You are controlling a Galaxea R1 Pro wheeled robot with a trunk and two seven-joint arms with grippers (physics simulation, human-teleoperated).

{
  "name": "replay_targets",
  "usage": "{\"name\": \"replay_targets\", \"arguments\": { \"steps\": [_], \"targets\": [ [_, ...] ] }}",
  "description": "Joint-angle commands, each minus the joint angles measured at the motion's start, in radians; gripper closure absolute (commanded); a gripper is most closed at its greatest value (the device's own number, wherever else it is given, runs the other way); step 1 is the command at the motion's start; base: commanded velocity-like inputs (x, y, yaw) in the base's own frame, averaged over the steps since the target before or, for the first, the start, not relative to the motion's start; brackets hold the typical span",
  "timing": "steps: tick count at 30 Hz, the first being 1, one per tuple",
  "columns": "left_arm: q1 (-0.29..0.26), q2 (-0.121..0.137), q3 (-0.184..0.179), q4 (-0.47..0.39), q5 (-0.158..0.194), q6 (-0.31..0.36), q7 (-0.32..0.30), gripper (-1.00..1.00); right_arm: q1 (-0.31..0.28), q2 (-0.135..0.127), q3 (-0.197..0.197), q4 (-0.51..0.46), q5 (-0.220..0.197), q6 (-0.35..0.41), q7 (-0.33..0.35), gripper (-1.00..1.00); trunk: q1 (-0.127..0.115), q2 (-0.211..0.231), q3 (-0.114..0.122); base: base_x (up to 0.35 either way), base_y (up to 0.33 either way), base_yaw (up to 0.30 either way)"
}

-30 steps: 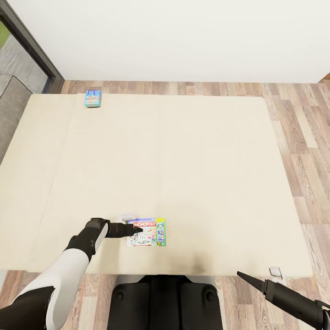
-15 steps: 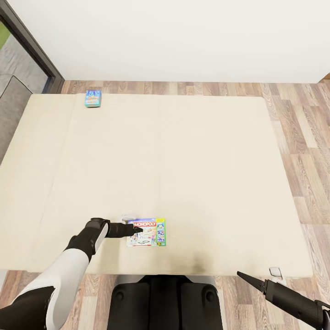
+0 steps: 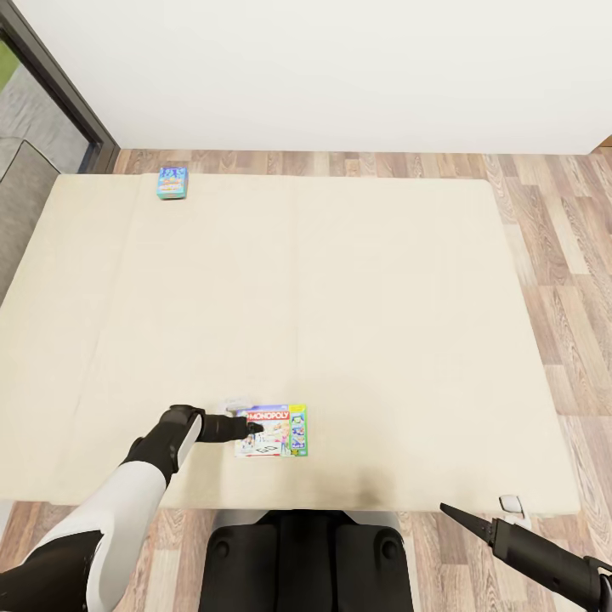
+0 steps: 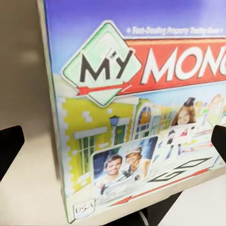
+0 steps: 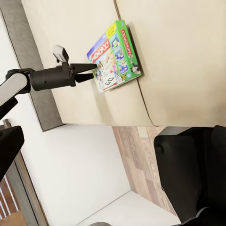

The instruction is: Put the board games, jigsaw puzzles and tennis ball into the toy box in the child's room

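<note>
Monopoly box lies flat near the lower edge of the bed, at lower centre of the head view. The left gripper has its fingers spread wide at the box's left edge, one fingertip showing on each side in the wrist view. The blue game box sits at the upper left. The right gripper hangs at lower right; its opening cannot be judged.

A Monopoly box lies close between the open jaws.
</note>
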Motion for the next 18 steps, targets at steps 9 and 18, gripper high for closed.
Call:
{"name": "replay_targets", "arguments": {
  "steps": [9,18],
  "targets": [
    [0.000,-0.002,0.007,-0.001,-0.011,0.005,-0.007,-1.00,0.000,0.000,0.000,0.000,-0.003,0.008,0.000,-1.00,0.001,-0.002,-0.001,0.000,0.000,0.000],
    [0.000,-0.002,0.007,-0.001,-0.011,0.005,-0.007,-1.00,0.000,0.000,0.000,0.000,-0.003,0.008,0.001,-1.00,0.001,-0.002,-0.001,0.000,-0.077,0.000]
  ]
}}
